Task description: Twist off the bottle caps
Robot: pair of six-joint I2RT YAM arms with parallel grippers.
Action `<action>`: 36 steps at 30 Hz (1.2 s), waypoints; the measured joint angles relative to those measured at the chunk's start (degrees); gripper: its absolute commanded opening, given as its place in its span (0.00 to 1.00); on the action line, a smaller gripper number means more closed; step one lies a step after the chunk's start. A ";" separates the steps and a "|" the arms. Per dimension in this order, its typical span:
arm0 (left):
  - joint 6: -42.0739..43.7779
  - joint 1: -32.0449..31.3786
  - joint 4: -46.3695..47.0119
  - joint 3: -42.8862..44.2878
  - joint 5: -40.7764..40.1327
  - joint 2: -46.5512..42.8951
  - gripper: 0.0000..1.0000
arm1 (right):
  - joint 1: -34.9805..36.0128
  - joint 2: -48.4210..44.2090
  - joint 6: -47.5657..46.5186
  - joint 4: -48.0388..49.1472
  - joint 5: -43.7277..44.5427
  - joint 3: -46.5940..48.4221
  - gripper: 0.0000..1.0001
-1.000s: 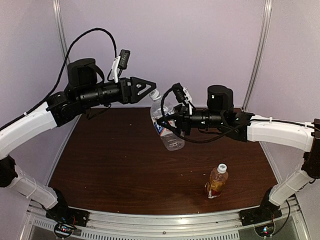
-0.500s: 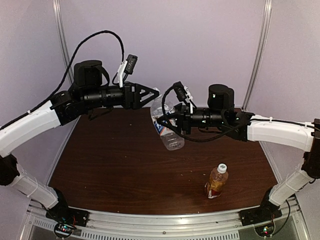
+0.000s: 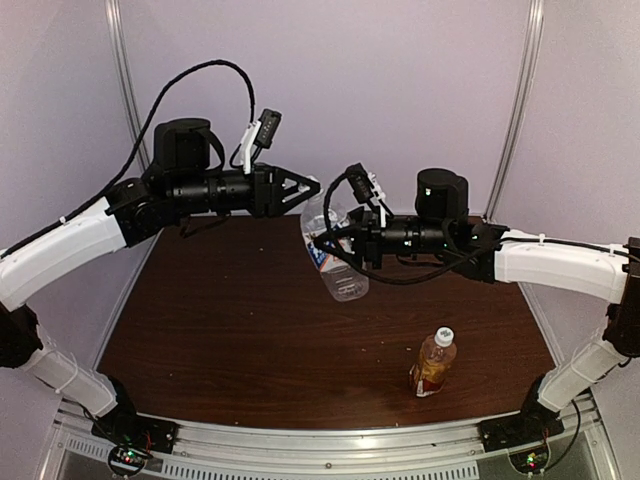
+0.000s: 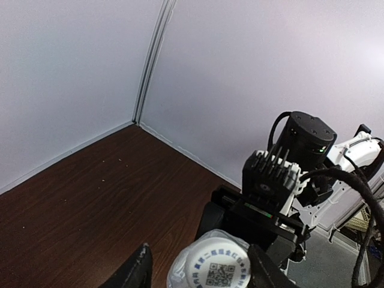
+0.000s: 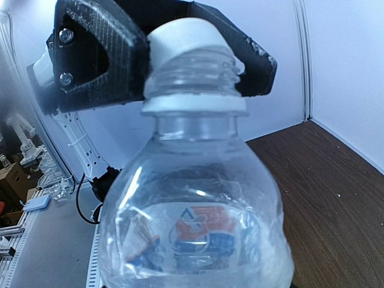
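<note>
Cap [image 5: 186, 39], light, stiff and likely slick, tops the soft clear bottle [image 5: 192, 228] clamped mid-body by the right fingers [image 3: 338, 243] above the far surface [image 3: 220, 320]; left fingers [image 5: 99, 51], part open, flank its rim, the place to grip, contact unclear.

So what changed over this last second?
The left fingers slid right and narrowed around the white cap of the clear bottle; whether they grip it yet is unclear. The right fingers hold that bottle as before, and the amber bottle has not moved.
</note>
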 measured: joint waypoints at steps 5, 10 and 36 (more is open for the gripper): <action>0.13 -0.02 -0.11 0.20 0.04 0.00 0.47 | -0.02 0.00 0.00 -0.02 -0.13 0.00 0.42; 0.28 -0.02 -0.09 0.20 0.13 -0.02 0.39 | -0.09 0.00 0.02 -0.04 -0.17 0.00 0.42; 1.44 0.37 -0.72 -1.29 -4.28 -6.10 0.20 | -1.42 -0.02 -0.74 -0.94 -0.13 -0.74 0.42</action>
